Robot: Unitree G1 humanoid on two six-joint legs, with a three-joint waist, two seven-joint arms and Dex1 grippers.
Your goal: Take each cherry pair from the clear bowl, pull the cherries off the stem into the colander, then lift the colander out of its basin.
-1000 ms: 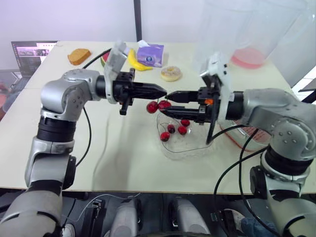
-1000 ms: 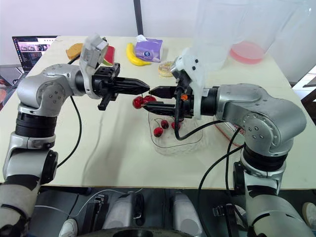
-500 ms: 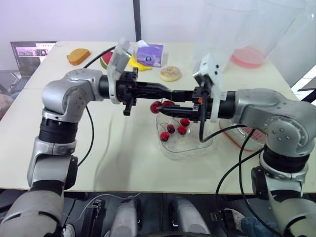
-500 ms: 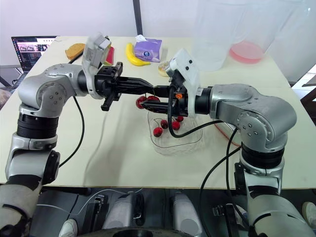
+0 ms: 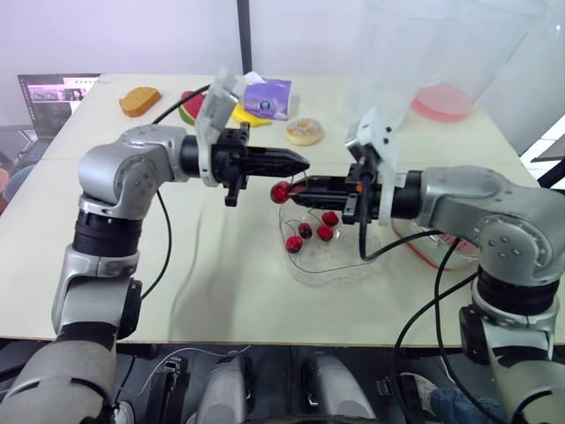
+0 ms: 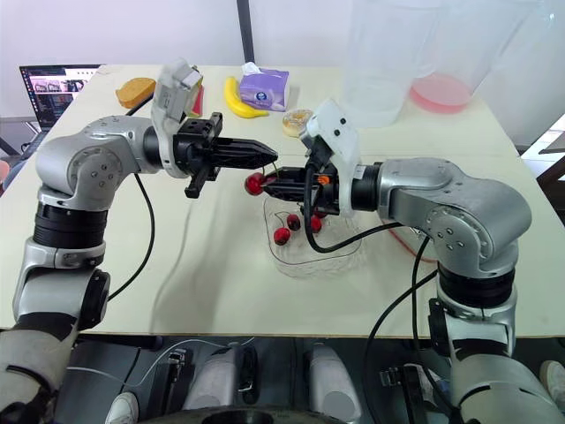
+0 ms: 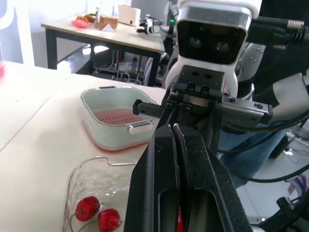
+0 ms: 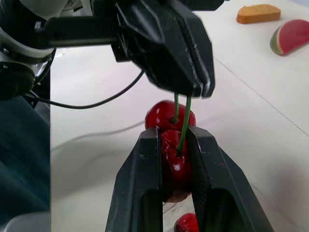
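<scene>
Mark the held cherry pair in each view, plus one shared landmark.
Left eye view: cherry pair at centre, above the clear bowl.
Right eye view: left of centre.
Left wrist view: red sliver under the left gripper.
Right wrist view: centre, in the right gripper.
Landmark: left gripper pinching the stems.

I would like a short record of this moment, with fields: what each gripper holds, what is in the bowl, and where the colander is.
left gripper: shut on the stem of the cherry pair
right gripper: shut on one cherry of that pair
clear bowl: four cherries inside
colander: sitting in its basin
</scene>
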